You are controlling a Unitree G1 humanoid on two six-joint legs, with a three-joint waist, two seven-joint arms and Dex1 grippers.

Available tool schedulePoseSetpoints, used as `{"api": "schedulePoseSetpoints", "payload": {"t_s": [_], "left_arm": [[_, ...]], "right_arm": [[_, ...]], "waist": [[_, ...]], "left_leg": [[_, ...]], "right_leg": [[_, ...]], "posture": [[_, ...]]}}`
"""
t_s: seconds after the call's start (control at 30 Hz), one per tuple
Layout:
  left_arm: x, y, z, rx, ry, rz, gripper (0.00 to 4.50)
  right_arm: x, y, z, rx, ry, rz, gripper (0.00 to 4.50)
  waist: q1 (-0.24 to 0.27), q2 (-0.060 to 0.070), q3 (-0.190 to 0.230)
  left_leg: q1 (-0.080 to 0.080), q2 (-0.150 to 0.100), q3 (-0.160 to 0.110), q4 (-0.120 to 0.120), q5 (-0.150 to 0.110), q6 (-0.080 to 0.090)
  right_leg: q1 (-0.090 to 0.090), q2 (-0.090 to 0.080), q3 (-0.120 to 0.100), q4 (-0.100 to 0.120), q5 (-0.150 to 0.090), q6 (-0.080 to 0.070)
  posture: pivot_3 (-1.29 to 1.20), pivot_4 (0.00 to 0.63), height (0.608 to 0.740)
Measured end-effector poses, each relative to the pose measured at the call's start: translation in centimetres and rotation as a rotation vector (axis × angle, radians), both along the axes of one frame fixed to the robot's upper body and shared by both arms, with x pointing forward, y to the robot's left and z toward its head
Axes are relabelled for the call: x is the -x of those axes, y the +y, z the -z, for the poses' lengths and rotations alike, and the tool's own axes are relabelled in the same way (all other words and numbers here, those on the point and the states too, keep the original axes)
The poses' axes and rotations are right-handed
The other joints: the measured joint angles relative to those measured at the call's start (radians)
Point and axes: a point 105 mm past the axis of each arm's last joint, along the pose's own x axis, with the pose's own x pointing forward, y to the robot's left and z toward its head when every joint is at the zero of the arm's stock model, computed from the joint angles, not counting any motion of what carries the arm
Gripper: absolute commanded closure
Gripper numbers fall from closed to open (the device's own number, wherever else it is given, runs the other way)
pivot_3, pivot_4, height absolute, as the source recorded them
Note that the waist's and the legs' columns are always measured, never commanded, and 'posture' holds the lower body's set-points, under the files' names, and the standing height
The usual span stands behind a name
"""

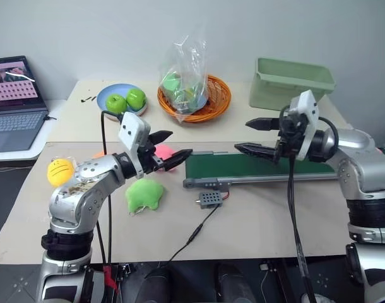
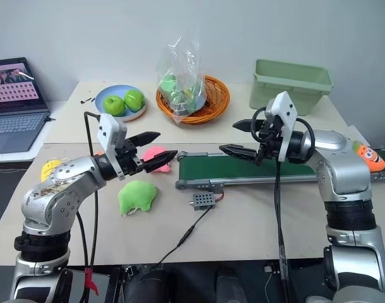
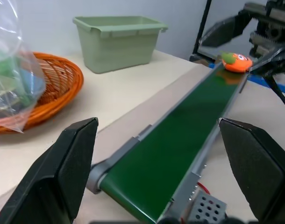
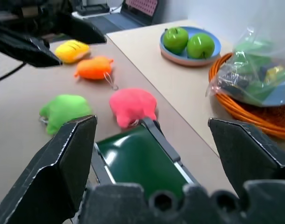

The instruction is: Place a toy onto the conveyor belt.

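The toy lies on the far right end of the belt, long axis roughly along the belt, its green bit toward the belt's near-left run in the left wrist view; nothing grips it. The left gripper hangs with jaws wide apart and empty just left of the belt's left end, above a pink plush. The right gripper hovers over the belt's middle, jaws also spread, holding nothing. The right wrist view shows an orange fish plush and a yellow plush lying apart on the tabletop, with the green plush nearer; the left eye view mostly hides the orange one behind the left arm. A small grey box with a cable sits just in front of the belt. Farther back stand a plate with two green apples, an orange basket holding a clear bag, and a pale green bin. A laptop sits at far left, against a plain pale wall.
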Motion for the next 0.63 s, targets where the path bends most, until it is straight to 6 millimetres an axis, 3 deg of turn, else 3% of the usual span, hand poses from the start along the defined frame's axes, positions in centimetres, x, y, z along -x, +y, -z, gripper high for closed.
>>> {"api": "schedulePoseSetpoints", "payload": {"t_s": [0.63], "left_arm": [[0.64,-0.27,-0.41,-0.012,0.011,0.042,0.11]], "right_arm": [[0.06,0.05,0.05,0.003,0.007,-0.002,0.00]], "waist": [[0.000,0.000,0.000]], "left_leg": [[0.000,0.000,0.000,0.000,0.000,0.000]], "right_leg": [[0.000,0.000,0.000,0.000,0.000,0.000]], "posture": [[0.00,0.150,0.740]]}}
